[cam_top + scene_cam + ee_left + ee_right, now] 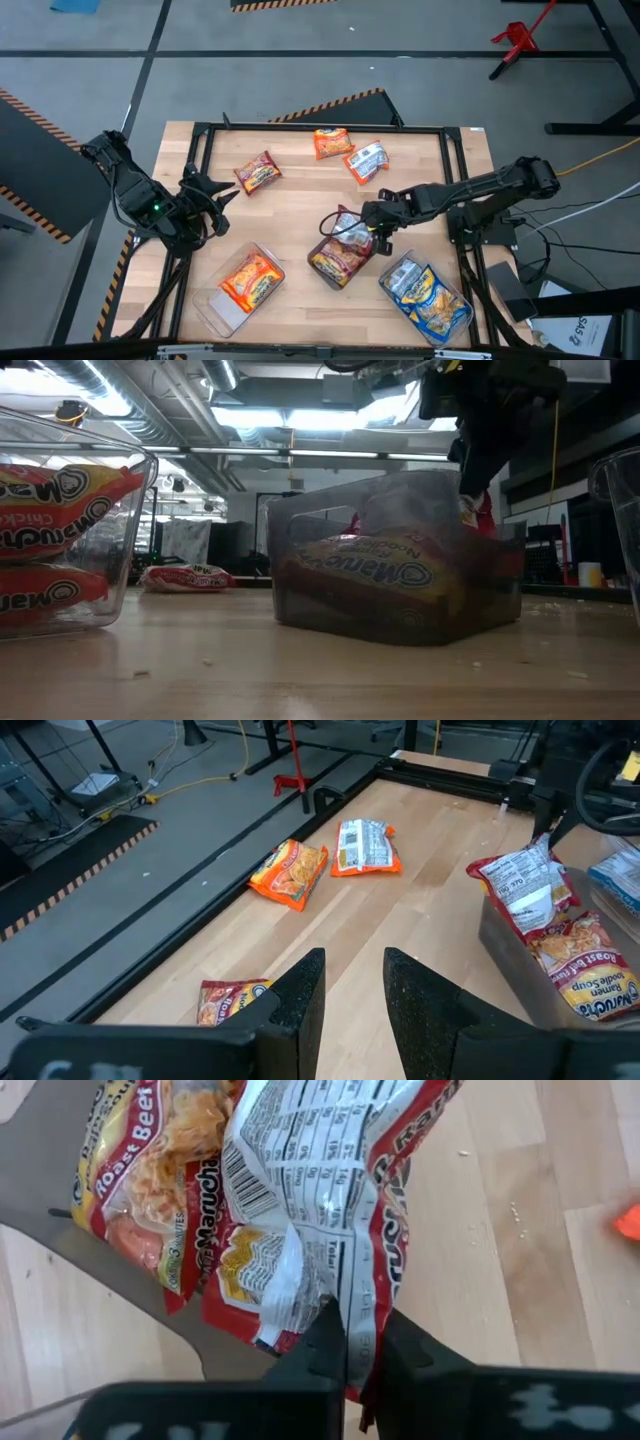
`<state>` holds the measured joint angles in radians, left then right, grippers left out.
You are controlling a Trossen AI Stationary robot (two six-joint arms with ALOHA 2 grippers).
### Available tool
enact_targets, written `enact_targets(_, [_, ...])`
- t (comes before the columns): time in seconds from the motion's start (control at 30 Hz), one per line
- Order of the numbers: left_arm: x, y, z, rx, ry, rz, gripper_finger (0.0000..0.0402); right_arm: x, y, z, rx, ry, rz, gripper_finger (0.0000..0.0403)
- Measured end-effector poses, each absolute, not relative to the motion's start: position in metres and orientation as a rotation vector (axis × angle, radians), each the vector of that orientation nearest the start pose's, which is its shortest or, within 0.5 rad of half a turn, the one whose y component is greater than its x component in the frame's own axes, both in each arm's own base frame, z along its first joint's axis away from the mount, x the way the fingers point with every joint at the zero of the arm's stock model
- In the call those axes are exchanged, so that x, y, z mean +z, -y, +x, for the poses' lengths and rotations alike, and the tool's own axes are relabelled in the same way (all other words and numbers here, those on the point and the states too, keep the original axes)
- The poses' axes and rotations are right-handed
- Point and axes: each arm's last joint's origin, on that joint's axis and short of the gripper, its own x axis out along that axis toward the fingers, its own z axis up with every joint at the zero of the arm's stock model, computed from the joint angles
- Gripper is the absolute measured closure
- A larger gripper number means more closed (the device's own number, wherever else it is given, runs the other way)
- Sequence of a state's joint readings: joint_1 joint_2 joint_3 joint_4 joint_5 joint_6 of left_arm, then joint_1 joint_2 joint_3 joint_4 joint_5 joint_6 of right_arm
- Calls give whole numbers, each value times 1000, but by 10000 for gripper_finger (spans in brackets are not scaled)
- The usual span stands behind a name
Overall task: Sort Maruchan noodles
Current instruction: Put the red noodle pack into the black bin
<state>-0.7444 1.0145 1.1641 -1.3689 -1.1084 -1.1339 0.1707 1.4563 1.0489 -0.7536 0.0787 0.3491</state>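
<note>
Three clear trays stand near the table's front: one with orange packets [250,280], a middle one [322,262] with a dark red Roast Beef packet [140,1175], and one with blue packets [425,292]. My right gripper [378,230] hangs over the middle tray, shut on a second dark red packet [525,885] whose printed back shows. Loose on the table lie a dark red packet [258,174], an orange one [332,143] and another, back up [368,162]. My left gripper [350,990] waits open above the table's left side. My right gripper pinches the dark red packet by its crinkled side edge [365,1305] between its two fingers. The fingers come from above, slanting down from the table's right. The packet stands tilted above the tray's rim, its lower part down in the tray on the Roast Beef packet.
A black frame [320,128] runs round the wooden table top. Bare wood lies between the loose packets at the far side and the trays at the near side. A red stand [515,38] and cables are on the floor beyond the table.
</note>
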Motion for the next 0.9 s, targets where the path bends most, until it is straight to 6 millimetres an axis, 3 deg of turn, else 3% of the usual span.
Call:
enact_targets(0.27, [348,77,122,636,-432,-95,303,267,-48,275,-196,-1136,99,398])
enact_targets(0.53, [348,77,122,642,-420,-89,303,307,-83,268,-278,-1027,-58,401])
enact_targets(0.7, [348,76,122,649,-407,-82,303,305,-106,262,-357,-967,-182,401])
enact_targets(0.9, [349,76,122,655,-398,-76,303,281,-134,269,-402,-948,-448,402])
